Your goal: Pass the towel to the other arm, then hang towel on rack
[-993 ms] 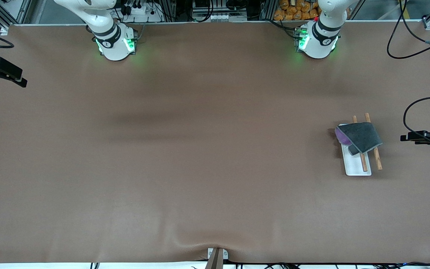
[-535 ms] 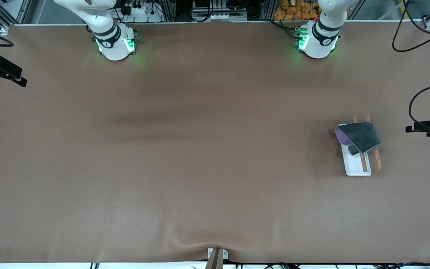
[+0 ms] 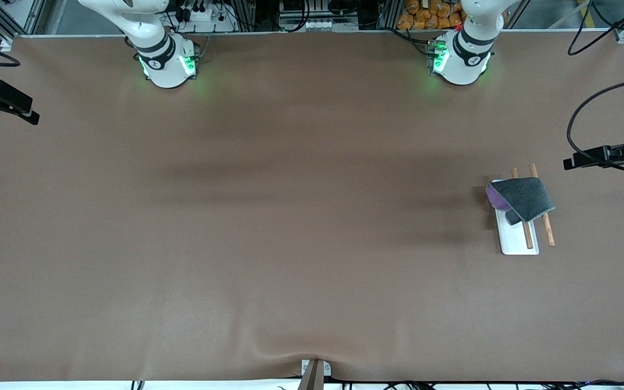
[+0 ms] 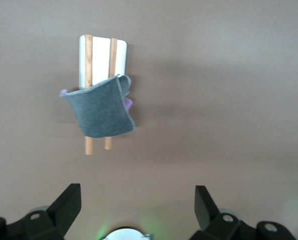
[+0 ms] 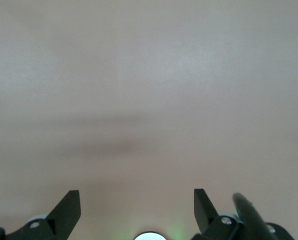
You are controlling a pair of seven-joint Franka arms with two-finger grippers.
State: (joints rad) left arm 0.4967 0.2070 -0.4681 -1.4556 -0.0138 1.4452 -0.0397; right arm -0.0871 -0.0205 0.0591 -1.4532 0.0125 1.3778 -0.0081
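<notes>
The dark grey towel (image 3: 522,198) hangs folded over the two wooden rods of the rack (image 3: 518,241), with a purple corner showing at one side. The rack stands toward the left arm's end of the table. In the left wrist view the towel (image 4: 102,113) covers the middle of the rods and the white base plate of the rack (image 4: 119,50) shows past it. My left gripper (image 4: 137,190) is open and empty, high over bare mat well apart from the rack. My right gripper (image 5: 136,194) is also open and empty, over bare mat at the right arm's end.
A brown mat (image 3: 290,216) covers the whole table. Both arm bases (image 3: 167,64) (image 3: 461,60) glow green along the edge farthest from the front camera. Black cables (image 3: 588,116) loop near the left arm's hand. A small bracket (image 3: 314,371) sits at the nearest edge.
The left arm's hand has shifted away from the front camera, toward the bases' side of the table. Towel and rack have stayed put. The right arm has not moved.
</notes>
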